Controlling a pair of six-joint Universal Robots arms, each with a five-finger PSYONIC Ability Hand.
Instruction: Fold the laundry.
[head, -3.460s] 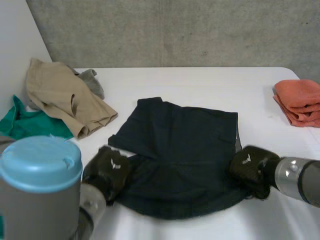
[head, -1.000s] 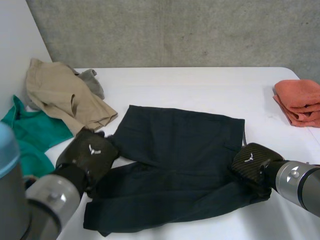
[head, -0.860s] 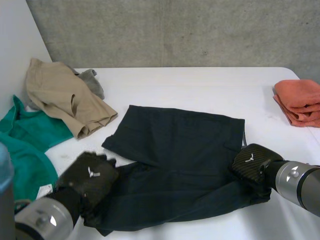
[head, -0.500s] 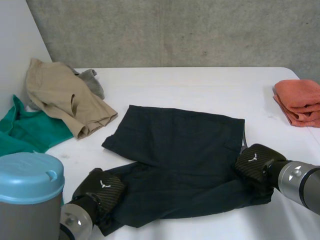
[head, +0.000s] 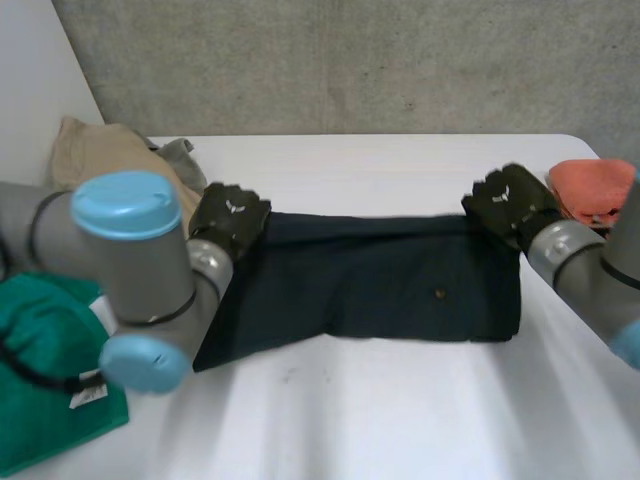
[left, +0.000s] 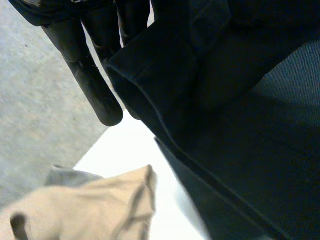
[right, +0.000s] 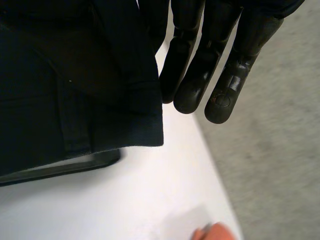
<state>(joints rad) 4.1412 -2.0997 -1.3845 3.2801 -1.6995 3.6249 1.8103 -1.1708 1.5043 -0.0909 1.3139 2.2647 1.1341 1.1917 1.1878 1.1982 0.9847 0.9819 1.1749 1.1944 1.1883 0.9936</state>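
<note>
Navy shorts (head: 380, 285) lie doubled across the middle of the table (head: 400, 420), their long axis running left edge to right edge and the crease toward the near edge. My left hand (head: 230, 215) pinches the top layer's far-left corner with straight fingers. My right hand (head: 510, 203) pinches the far-right corner, so each hand is nearest its own corner.

My left arm (head: 130, 275) reaches toward 1 o'clock and my right arm (head: 585, 265) between 10 and 11 o'clock, both hands knuckles-up. My left hand (head: 230, 215) pinches a folded edge of the dark cloth (head: 380, 280) with nearly straight fingers (left: 95, 95). My right hand (head: 510, 200) pinches its corner, fingers (right: 225, 85) straight and close together.
</note>
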